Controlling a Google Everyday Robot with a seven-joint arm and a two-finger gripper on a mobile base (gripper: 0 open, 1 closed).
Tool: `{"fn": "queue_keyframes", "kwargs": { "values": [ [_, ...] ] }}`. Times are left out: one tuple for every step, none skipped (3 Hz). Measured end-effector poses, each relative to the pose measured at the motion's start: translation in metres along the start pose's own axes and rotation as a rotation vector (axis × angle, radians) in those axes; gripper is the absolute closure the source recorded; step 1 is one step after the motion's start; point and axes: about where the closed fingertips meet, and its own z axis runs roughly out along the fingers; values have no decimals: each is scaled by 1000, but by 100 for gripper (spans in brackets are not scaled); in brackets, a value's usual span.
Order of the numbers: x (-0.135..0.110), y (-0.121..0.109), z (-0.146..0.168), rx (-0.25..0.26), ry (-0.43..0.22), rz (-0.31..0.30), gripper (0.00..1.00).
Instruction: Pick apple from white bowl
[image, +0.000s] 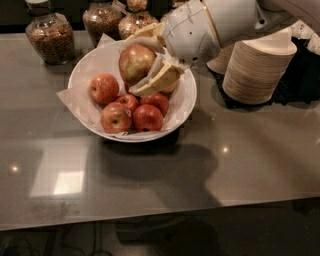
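My gripper (141, 62) is over the white bowl (88, 71) and is shut on the apple (135, 62), a large yellow-green apple with red blush. Its tan fingers (159, 81) clasp the apple from above and below, and the apple is lifted clear of the other fruit. The bowl is lined with crinkled white paper and holds several mostly red apples (132, 112) at its front and left. The white arm reaches in from the upper right.
Stacks of tan paper bowls (257, 70) stand to the right of the bowl. Four glass jars of nuts or grain (49, 36) line the back edge. The dark glossy table (165, 175) extends toward the front.
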Motion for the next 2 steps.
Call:
{"fn": "queue_keyframes", "kwargs": {
  "values": [
    [4, 43, -18, 53, 3, 27, 100],
    [3, 43, -18, 53, 3, 26, 100]
  ]
}}
